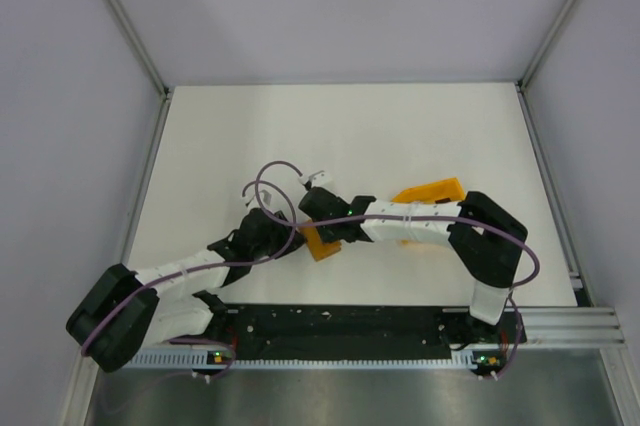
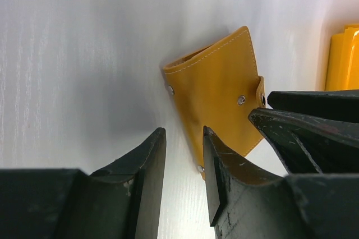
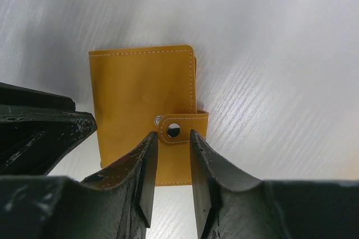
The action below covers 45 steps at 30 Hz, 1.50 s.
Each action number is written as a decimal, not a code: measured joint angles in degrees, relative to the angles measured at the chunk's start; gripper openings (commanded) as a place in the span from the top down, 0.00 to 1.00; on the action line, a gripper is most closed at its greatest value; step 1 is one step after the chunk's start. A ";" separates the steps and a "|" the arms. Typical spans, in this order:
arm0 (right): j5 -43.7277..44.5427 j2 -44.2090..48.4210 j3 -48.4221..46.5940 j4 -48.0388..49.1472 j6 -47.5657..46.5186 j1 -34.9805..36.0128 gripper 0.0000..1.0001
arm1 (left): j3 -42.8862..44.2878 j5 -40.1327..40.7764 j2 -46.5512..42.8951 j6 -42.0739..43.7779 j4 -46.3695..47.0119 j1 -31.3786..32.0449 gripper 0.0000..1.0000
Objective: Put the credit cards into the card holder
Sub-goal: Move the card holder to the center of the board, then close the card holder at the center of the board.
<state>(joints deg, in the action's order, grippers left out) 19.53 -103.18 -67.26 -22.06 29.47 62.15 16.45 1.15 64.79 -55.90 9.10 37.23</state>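
Orange card holder (image 1: 320, 244) sits near the middle of the white table (image 1: 400, 126), slightly toward the near side, with both arms meeting over it. It is well apart from the aluminium rails (image 1: 140, 196) along the table's sides and from the pale walls (image 1: 60, 96). A wide stretch of white top lies between it and the far edge, and the near side is crowded by the arm bases. The holder looks like smooth leather, a flat rectangle with rounded corners and pale stitching along the borders. It is folded, with a strap tab (image 3: 182, 121) wrapped over one long edge and a round metal snap (image 3: 174, 130) on it. The table surface shows a fine wood-like grain. From above the holder lies slanted to the table edges. In the right wrist view its long axis runs straight away from the fingers, strap edge to the right. In the left wrist view it looks tilted, one side propped up. The left gripper (image 2: 184, 138) has its jaws apart with bare table in the gap, and one finger overlaps the holder's near corner. The right gripper (image 3: 173, 138) has its jaws narrowly apart either side of the strap tab; whether they touch it is unclear. A second orange object (image 1: 430, 190) lies beyond the right arm. A purple cable (image 1: 275, 171) loops over the wrists.
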 measured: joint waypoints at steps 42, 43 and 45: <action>-2.62 -0.61 -1.44 1.18 -2.45 0.07 1.00 | 1.51 -3.08 6.05 0.57 4.46 0.00 0.62; -2.78 -0.61 -1.44 1.18 -2.47 0.07 1.00 | 1.81 -3.19 6.49 0.57 4.55 0.00 0.62; -2.99 -0.72 -1.44 1.18 -2.51 0.04 1.00 | 2.19 -3.23 7.10 0.57 4.79 0.00 0.63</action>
<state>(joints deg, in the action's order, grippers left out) 16.53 -103.90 -68.71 -20.88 26.96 62.19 18.63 -2.09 71.90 -55.33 13.89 37.23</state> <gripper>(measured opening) 0.005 0.375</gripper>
